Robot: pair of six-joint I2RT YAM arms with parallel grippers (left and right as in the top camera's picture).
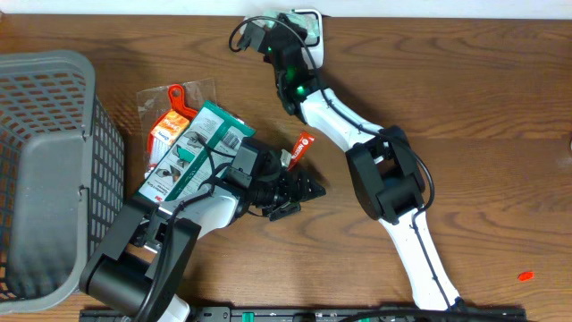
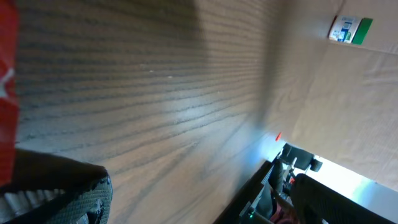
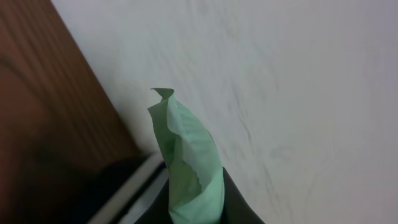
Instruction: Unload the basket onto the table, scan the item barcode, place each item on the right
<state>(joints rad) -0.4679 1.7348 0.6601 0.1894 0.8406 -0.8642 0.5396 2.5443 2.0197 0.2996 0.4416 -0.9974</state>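
Note:
In the right wrist view my right gripper [image 3: 194, 208] is shut on a pale green crumpled packet [image 3: 186, 149] that sticks up between its dark fingers [image 3: 239, 208], in front of a white surface. Overhead, this right gripper [image 1: 295, 34] is at the table's far edge, against a white device [image 1: 312, 20]; the packet is visible there. My left gripper [image 1: 307, 190] stands open and empty over the wood, just below a small red sachet [image 1: 303, 146]. In the left wrist view only one ribbed finger [image 2: 68, 199] shows, with the red sachet [image 2: 6, 93] at the left edge.
A grey plastic basket [image 1: 54, 107] stands at the left. Beside it lie a green-and-white package [image 1: 192, 148] and an orange package [image 1: 170, 121]. A tiny red piece [image 1: 525, 275] lies at the front right. A cardboard wall [image 2: 354, 106] stands beyond the table edge.

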